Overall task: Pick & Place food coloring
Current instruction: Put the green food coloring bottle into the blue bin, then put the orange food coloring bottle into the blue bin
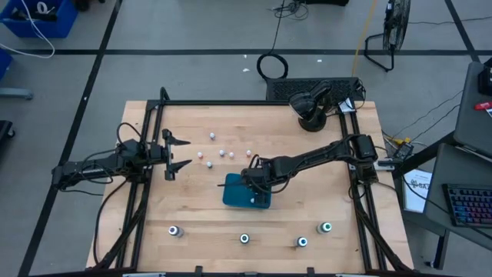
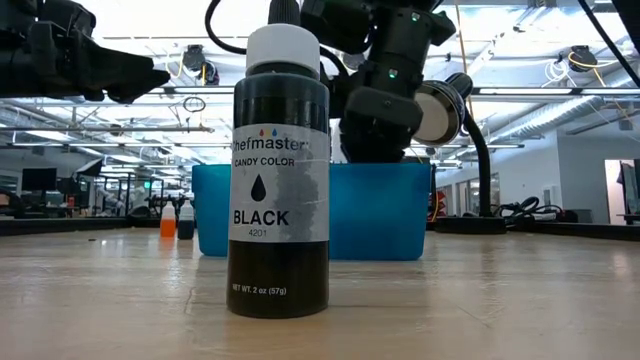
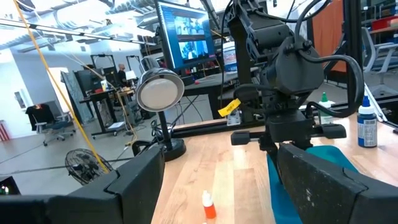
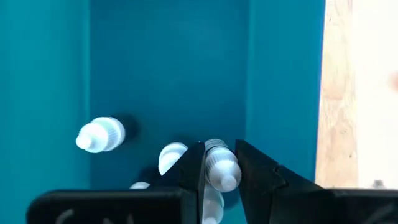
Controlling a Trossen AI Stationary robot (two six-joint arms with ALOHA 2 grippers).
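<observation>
My right hand [image 4: 221,163] grips one tiny bottle [image 4: 221,167] over the teal tray [image 4: 168,62]; many bottles [image 1: 215,154] wait on the desk [image 1: 207,223].

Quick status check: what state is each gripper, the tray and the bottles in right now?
Right gripper: shut on small white-capped bottle, over the tray.
Left gripper: open, empty, at table's left.
Teal rectangular tray: holds several small bottles.
Four dark bottles: upright along near edge.
Loose small bottles: still on table.
</observation>
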